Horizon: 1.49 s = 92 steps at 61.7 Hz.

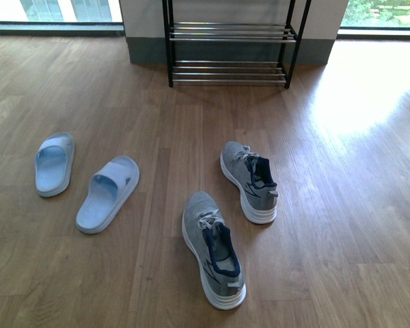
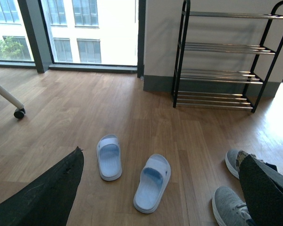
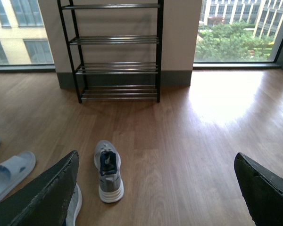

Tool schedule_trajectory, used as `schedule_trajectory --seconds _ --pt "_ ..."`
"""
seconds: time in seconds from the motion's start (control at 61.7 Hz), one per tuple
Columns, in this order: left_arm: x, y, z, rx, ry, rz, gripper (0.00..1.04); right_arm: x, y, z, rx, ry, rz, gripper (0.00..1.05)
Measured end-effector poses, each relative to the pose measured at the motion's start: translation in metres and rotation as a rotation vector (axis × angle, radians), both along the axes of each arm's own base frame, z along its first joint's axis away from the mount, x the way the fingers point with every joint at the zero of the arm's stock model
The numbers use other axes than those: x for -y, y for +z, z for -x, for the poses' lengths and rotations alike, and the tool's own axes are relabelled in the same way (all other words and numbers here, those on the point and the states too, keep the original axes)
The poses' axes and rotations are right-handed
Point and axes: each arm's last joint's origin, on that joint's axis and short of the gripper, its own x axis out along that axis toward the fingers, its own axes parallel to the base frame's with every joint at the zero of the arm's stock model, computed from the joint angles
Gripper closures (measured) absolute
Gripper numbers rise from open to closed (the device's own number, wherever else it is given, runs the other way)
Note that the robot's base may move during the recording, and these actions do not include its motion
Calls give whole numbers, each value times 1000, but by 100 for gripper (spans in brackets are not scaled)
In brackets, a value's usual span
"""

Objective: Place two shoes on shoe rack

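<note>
Front view crops the shoe rack (image 1: 229, 32) above its second tier; near sneaker (image 1: 214, 249) and far sneaker (image 1: 249, 181) lie on the wooden floor (image 1: 328, 239), well short of it; left gripper (image 2: 160, 155) and right gripper (image 3: 156, 155) gape wide, holding nothing; the left's dark finger (image 2: 269, 188) covers part of both sneakers.

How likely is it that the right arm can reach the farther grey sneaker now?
Probably yes: the right tool is open and the farther grey sneaker lies ahead of it, with nothing between them.
</note>
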Motion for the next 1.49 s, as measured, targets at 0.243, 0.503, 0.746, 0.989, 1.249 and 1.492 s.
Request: schedule_trajectory --seconds 0.243,0.503,0.746,0.989,1.249,1.492 --pt "0 0 0 0 0 0 9 0 0 0 0 0 0 9" --pt "0 0 0 0 0 0 9 0 0 0 0 0 0 9" --pt "0 0 0 0 0 0 9 0 0 0 0 0 0 9" --pt "0 0 0 0 0 0 9 0 0 0 0 0 0 9" --pt "0 0 0 0 0 0 9 0 0 0 0 0 0 9" --pt "0 0 0 0 0 0 9 0 0 0 0 2 0 9"
